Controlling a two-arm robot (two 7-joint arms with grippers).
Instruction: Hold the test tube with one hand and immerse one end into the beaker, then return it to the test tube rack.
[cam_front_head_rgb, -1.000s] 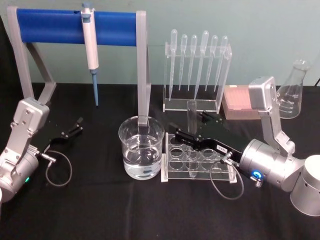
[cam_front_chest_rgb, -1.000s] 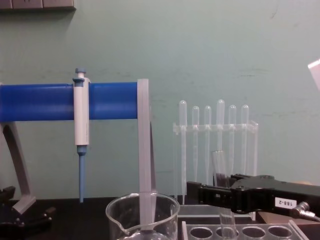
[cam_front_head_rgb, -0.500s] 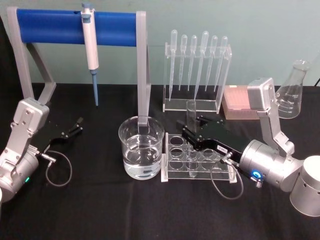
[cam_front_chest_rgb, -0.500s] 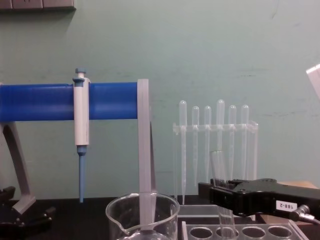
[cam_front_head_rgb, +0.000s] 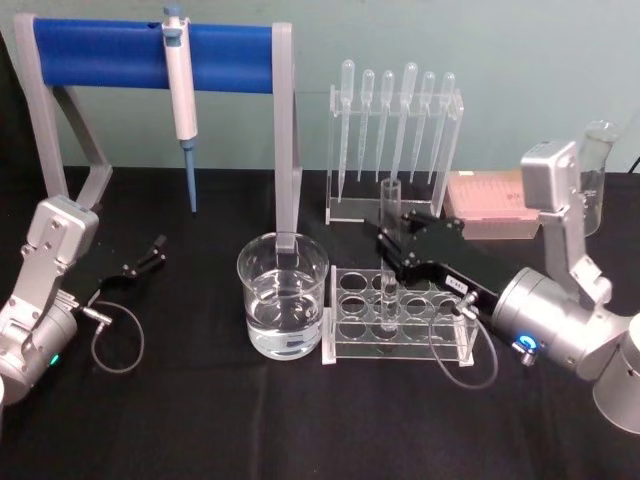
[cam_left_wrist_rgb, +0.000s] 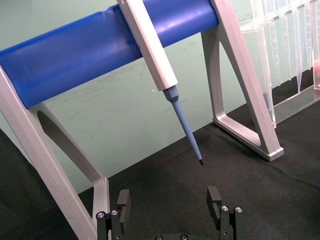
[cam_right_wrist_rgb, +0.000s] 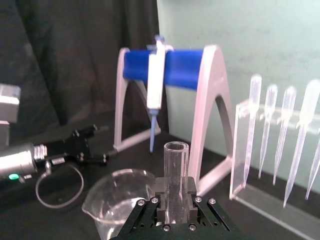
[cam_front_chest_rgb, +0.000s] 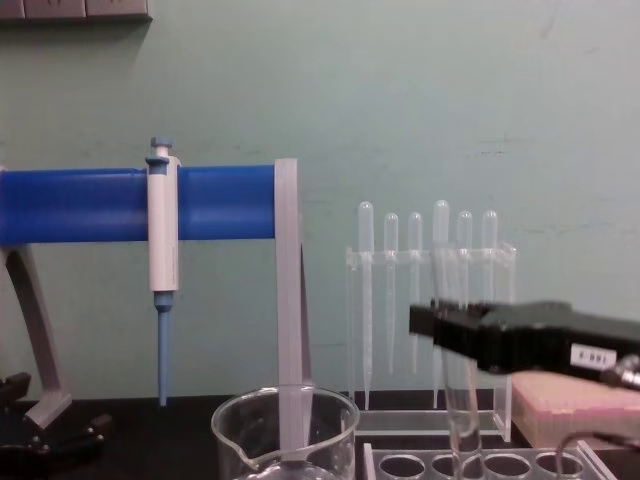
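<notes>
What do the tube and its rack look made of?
The tube, held upright by the right end effector at the rack: likely glass, clear and glossy, with a thin crisp rim. The rack: probably acrylic, clear flat sheets with bright cut edges; plastic versus glass isn't certain. Left end effector sits idle, open, at left.

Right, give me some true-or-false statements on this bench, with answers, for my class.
1. The right gripper is shut on the tube. True.
2. The beaker is empty. False: it holds clear liquid.
3. The left gripper holds the pipettor. False: it is open, low at the left; the pipettor hangs on the blue stand.
4. The tube stands upright. True.
5. Six pipettes stand in the far rack. True.
</notes>
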